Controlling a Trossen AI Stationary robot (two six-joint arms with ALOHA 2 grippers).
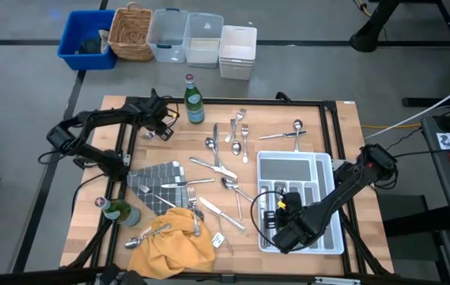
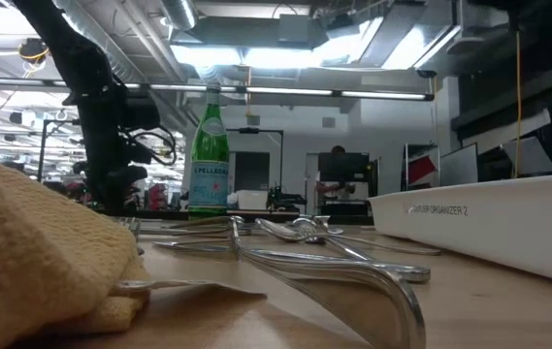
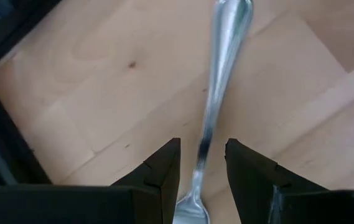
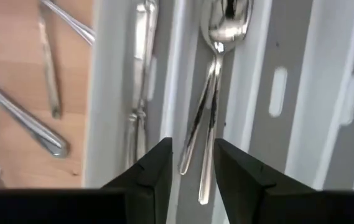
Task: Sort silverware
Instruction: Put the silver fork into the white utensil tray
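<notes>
Key relation: slim shiny metal utensil handle [image 3: 217, 93] lies straight between the left pincer's [image 3: 201, 168] fingers, long axis running forward from the wrist.
Left pincer: spread, straddling the handle, seemingly not yet touching it; at the counter's [image 1: 343, 127] far left corner by the green glass bottle [image 1: 194, 101].
Right pincer [image 4: 192, 165]: spread, empty, over the white divided plastic tray [image 1: 296, 162], above two spoons [image 4: 217, 74] lying lengthwise in a slot.
Nearer arm: left, judged.
Remaining silverware [image 1: 225, 170]: scattered mid-counter, thin, reflective.

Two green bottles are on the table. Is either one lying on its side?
No. The green bottle at the table's left edge, beside the checkered cloth, stands upright. The other bottle, near the far edge by the left gripper, also stands upright.
</notes>
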